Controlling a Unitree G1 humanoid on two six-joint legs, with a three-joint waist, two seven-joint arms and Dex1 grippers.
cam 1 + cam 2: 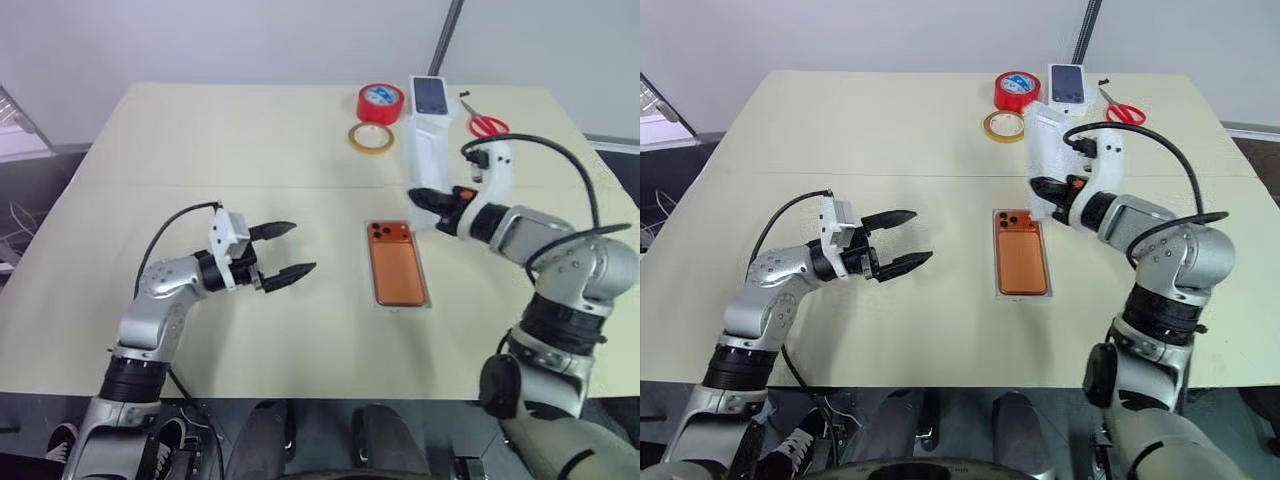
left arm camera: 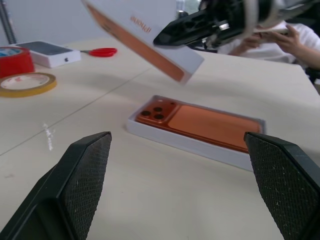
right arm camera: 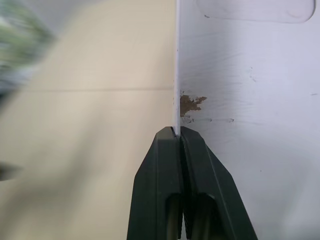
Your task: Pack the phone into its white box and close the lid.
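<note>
The orange phone lies camera-side up inside the white box on the counter. Just beyond the box, the right hand pinches the white lid by one wall, tilted in the air. The left hand is spread wide.

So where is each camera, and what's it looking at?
Head, left eye: looks down over the table; both arms show.
Head, right eye: same scene from slightly beside.
Left wrist: looks along the open left hand at the phone in the white box.
Right wrist: looks along the right hand, shut on the lid.
All but the right wrist share the phone.
</note>
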